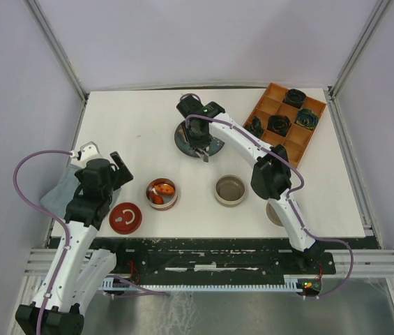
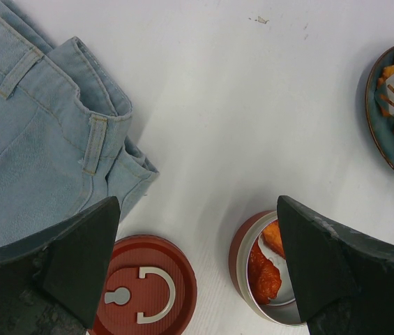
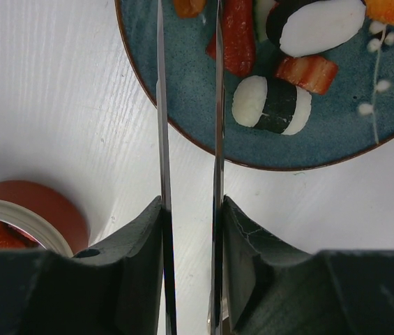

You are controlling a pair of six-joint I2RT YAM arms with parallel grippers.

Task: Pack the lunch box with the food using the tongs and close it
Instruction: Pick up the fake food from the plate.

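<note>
The right tool (image 3: 191, 213) clamps the tongs (image 3: 217, 105), which point straight ahead over the plate (image 3: 183, 98), tips apparently among the food (image 3: 249, 101). The left tool (image 2: 197, 209) gapes wide, empty.

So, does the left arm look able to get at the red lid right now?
Probably yes: the left tool hangs open not far from the lid, with nothing lying over it; the jeans sit off to one side.
</note>
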